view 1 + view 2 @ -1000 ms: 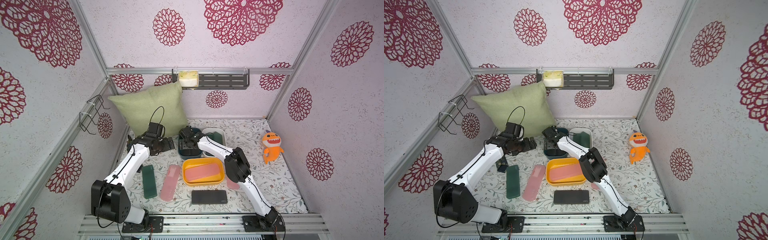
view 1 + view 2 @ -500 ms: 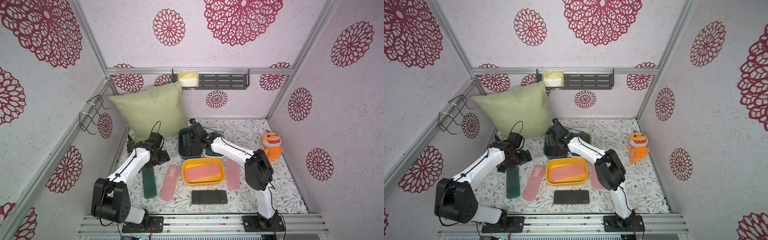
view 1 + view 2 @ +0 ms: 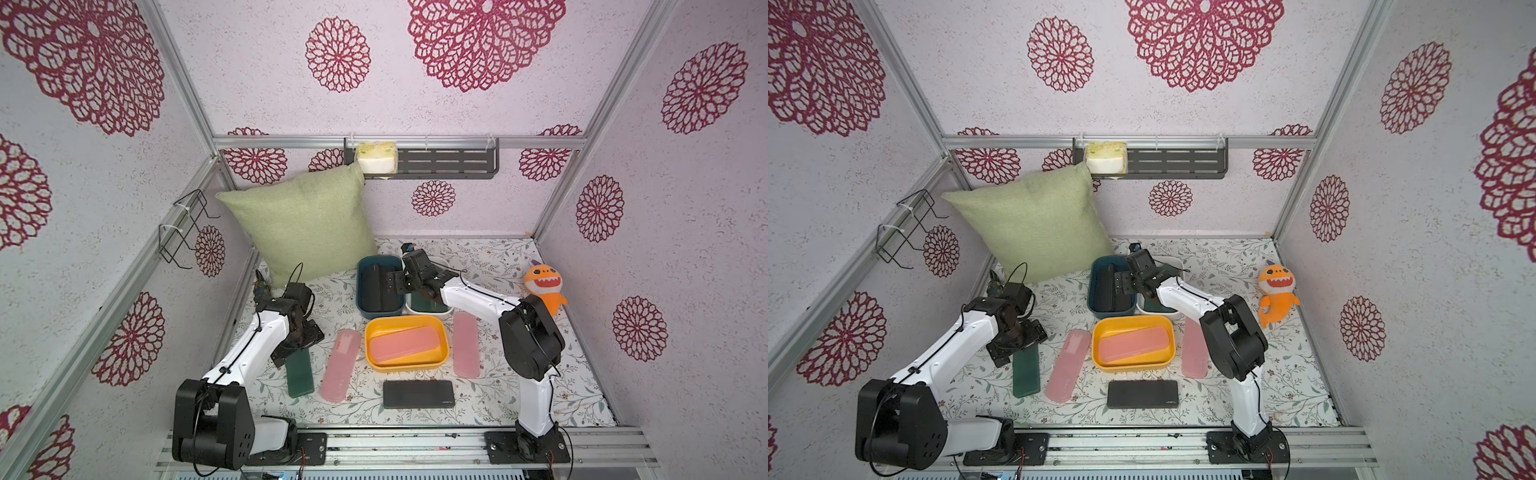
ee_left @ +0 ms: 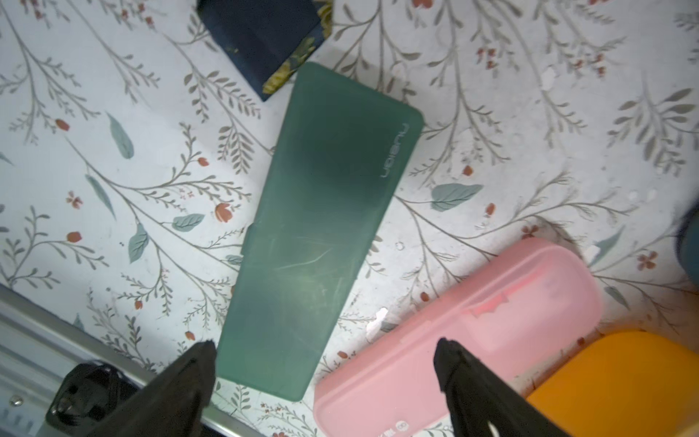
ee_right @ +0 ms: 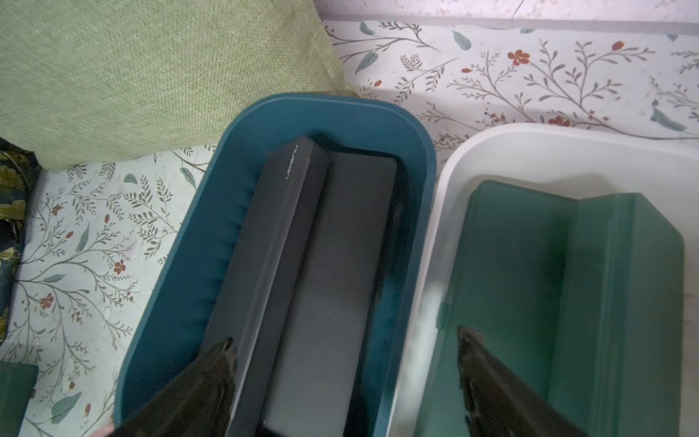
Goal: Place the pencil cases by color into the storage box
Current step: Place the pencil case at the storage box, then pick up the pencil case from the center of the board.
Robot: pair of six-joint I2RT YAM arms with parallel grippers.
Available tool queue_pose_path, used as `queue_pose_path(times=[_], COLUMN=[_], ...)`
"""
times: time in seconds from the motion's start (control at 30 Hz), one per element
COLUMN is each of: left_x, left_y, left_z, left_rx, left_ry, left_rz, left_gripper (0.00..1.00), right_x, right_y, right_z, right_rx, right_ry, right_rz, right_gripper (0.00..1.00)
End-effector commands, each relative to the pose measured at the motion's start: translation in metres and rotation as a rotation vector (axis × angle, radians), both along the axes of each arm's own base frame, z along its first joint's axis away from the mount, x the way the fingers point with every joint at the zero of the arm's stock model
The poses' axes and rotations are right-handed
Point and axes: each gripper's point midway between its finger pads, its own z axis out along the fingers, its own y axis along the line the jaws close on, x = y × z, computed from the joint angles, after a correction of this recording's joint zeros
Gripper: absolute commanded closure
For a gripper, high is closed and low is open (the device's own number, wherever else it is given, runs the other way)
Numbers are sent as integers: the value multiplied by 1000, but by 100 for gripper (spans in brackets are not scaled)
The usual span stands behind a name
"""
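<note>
The left gripper [image 4: 325, 350] hangs right over the far end of a dark green case [image 4: 325, 227]. Its jaws are spread wider than the case and have hold of nothing. That case lies flat on the floral table [image 4: 113, 170], with a pink case [image 4: 472, 340] just beside it (also flat on the table). Past that sits the yellow bin [image 3: 405, 322] with a second pink case [image 3: 405, 345] lying in it at a slant. A third pink case [image 3: 466, 351] is on the table at the bin's other side. A black case [image 3: 417, 394] lies crosswise in front of the bin, toward the arm bases.

The right gripper [image 5: 346, 338] is over the blue bin [image 5: 325, 102], jaws wide apart and gripping nothing, one finger out over the white bin [image 5: 529, 132] right next to it. In the blue bin there's a tilted black case [image 5: 280, 246] leaning beside a flat black case [image 5: 355, 246]. The white bin holds a flat green case [image 5: 510, 265] and a tipped green case [image 5: 643, 302] propped along the wall.
</note>
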Motion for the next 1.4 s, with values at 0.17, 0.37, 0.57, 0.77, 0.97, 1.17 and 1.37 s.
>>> queue_pose_path(times=[0.17, 0.37, 0.57, 0.77, 0.97, 1.17, 1.37], left_x=[-7, -4, -5, -1, 6, 17, 23], left_y=[8, 6, 9, 10, 9, 6, 5], left_z=[-18, -34, -55, -70, -80, -88, -87], left_rx=[-50, -84, -91, -86, -95, -111, -117], left_ry=[31, 54, 100, 129, 140, 130, 105], left_rz=[40, 18, 31, 31, 11, -12, -18], left_gripper=[3, 3, 3, 3, 3, 3, 10], right_x=[-1, -4, -6, -7, -7, -7, -6], right_y=[-9, -19, -26, -34, -37, -38, -38], right_z=[51, 54, 52, 49, 47, 46, 46], right_rx=[89, 94, 89, 84, 83, 84, 82], right_ry=[-108, -118, -118, -113, -108, -106, -102], right_rz=[11, -8, -23, -42, -54, -60, -65], right_gripper=[6, 6, 6, 6, 6, 6, 6])
